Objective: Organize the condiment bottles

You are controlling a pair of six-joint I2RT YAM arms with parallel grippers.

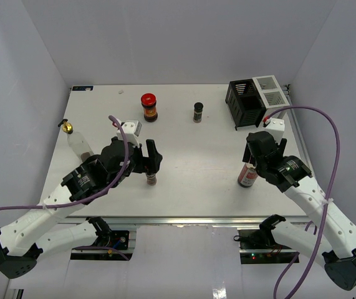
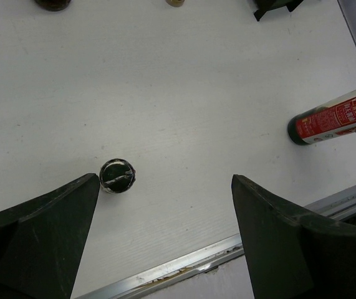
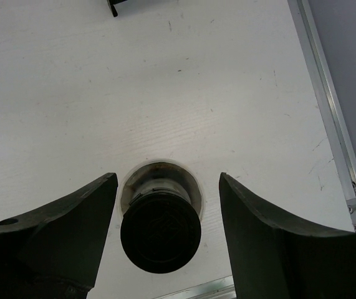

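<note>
At front right of matte white table (image 1: pixel 196 162), right gripper (image 3: pixel 168 179) wide open, straddling upright red-labelled bottle (image 3: pixel 161 232), round black cap, no contact seen; left gripper (image 2: pixel 165 182) wide open, empty, tiny black-capped shaker (image 2: pixel 117 175) just beside one finger

White table (image 1: pixel 196 193) with five bottles (image 1: pixel 149 107) (plus rack (image 1: pixel 257 99))

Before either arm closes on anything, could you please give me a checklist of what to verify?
1. Right gripper open: ok.
2. Red-labelled bottle between its fingers, gaps on both sides: ok.
3. Left gripper open: ok.
4. Shaker centred for that grasp: not ok, it sits off to one side.
5. Free compartment in the wire rack: cannot tell.
</note>
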